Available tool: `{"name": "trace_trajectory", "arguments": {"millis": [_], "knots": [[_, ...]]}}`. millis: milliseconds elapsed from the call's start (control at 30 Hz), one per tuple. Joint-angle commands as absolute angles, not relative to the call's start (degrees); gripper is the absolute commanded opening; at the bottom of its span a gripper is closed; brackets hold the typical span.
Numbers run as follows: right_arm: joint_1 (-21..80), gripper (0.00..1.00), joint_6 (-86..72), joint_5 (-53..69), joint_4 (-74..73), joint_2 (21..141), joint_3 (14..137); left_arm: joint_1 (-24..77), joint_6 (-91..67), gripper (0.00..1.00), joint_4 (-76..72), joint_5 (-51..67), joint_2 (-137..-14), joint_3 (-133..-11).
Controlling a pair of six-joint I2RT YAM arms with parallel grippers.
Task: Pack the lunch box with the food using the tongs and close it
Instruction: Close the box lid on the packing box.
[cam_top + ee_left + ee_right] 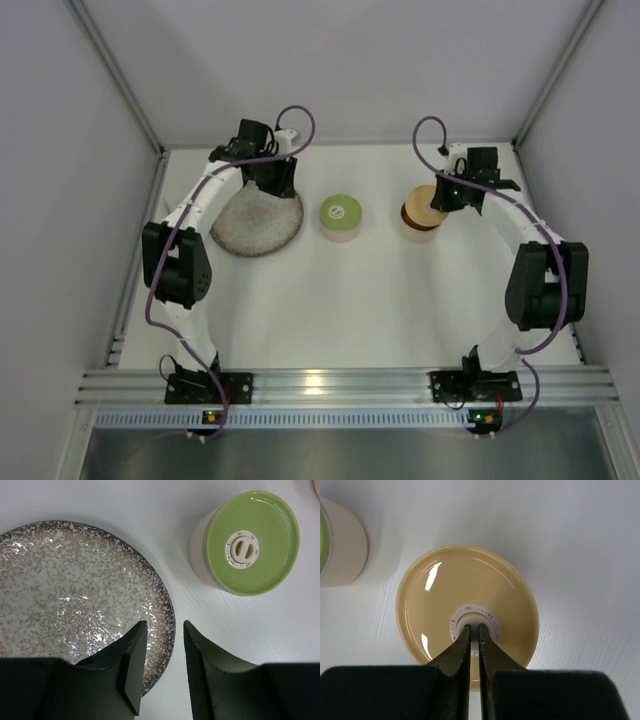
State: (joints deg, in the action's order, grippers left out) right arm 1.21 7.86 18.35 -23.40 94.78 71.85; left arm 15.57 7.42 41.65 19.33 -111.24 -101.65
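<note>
The lunch box shows as two round tins. The green-lidded tin [341, 216] [250, 542] stands closed at mid-table. On the tan lid [465, 595] [420, 212] of the other tin, my right gripper [474, 626] [452, 193] is shut, pinching the white centre knob. I cannot tell whether that lid is seated or lifted. My left gripper [165, 625] [274, 176] hangs open over the right rim of the speckled plate [75, 590] [255, 228], with nothing between its fingers. No food lies on the visible part of the plate. Food and tongs are out of view.
White walls close in the table on the left, right and back. The green-lidded tin [340, 545] stands just left of the tan one. Both arm bases sit at the near edge.
</note>
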Motion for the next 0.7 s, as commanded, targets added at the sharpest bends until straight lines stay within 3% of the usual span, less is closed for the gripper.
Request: {"name": "trace_trajectory", "arguments": {"millis": [0, 667], "knots": [[0.6, 0.00, 6.7, 19.0, -18.8, 96.5, 75.5, 15.6, 8.3, 0.40, 41.1, 18.4, -107.7, -101.4], [2.0, 0.00, 4.9, 19.1, -18.9, 103.5, 74.4, 15.6, 8.5, 0.40, 41.2, 18.0, -108.2, -101.5]]}}
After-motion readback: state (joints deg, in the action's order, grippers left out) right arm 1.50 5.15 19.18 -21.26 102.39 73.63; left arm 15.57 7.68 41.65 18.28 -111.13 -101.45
